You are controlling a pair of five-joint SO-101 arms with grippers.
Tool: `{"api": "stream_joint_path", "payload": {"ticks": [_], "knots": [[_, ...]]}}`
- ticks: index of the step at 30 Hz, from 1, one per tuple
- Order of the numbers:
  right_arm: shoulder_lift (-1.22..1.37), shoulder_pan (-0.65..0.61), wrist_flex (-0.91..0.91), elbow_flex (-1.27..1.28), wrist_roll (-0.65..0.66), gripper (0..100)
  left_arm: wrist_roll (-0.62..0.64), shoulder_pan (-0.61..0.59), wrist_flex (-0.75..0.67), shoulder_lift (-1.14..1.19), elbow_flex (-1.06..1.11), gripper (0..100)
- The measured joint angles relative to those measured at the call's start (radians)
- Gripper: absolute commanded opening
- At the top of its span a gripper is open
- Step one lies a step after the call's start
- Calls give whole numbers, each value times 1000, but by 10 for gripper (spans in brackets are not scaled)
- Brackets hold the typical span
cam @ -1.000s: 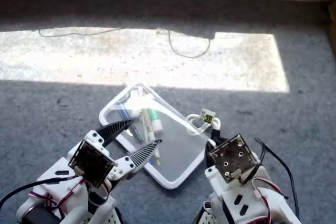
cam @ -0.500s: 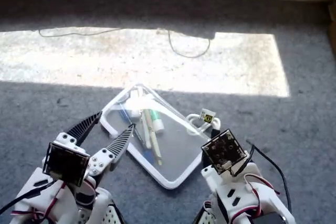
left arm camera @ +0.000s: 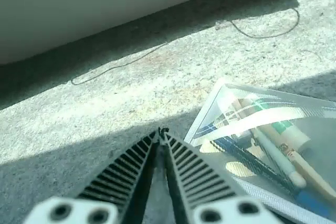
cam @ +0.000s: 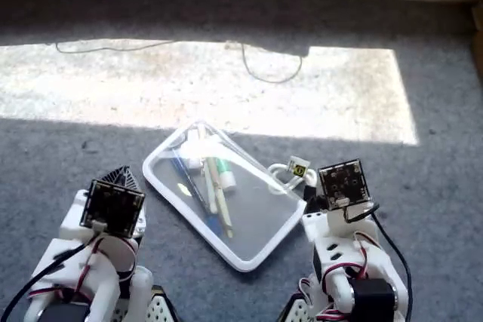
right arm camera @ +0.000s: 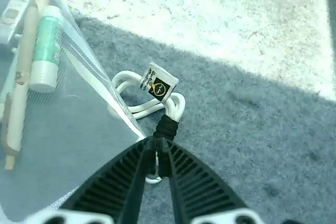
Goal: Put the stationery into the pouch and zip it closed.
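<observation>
A clear pouch (cam: pixel 260 224) with a white rim lies slantwise on the grey carpet between the arms. Inside it are a green-and-white glue stick (cam: pixel 223 174) and pens (cam: pixel 215 203). A white strap loop with a tag (cam: pixel 299 167) trails from its right corner. My left gripper (cam: pixel 124 173) is shut and empty, just left of the pouch (left arm camera: pixel 210 115). In the right wrist view my right gripper (right arm camera: pixel 158 142) is shut, its tips over the black cord (right arm camera: pixel 167 124) of the strap, beside the pouch (right arm camera: pixel 68 145) and tag (right arm camera: pixel 159 84).
A thin cable (cam: pixel 264 73) lies across the sunlit strip of carpet (cam: pixel 189 88) behind the pouch, with a pale wall beyond. Open carpet stretches left and right of the arms.
My left gripper has gone from open over the pouch to shut, and that arm has drawn back to the left. The right arm has come down beside the pouch corner.
</observation>
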Motion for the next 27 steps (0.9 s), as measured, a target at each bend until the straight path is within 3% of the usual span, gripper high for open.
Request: {"api": "stream_joint_path", "payload": {"ticks": [5, 20, 27], "knots": [[-3, 2, -8, 35, -60, 5, -41, 3, 0, 0, 124, 17], [-3, 2, -14, 219, -71, 5, -44, 3, -72, 2, 499, 17], [-3, 3, -115, 381, -71, 5, -43, 3, -80, 2, 631, 14]]}}
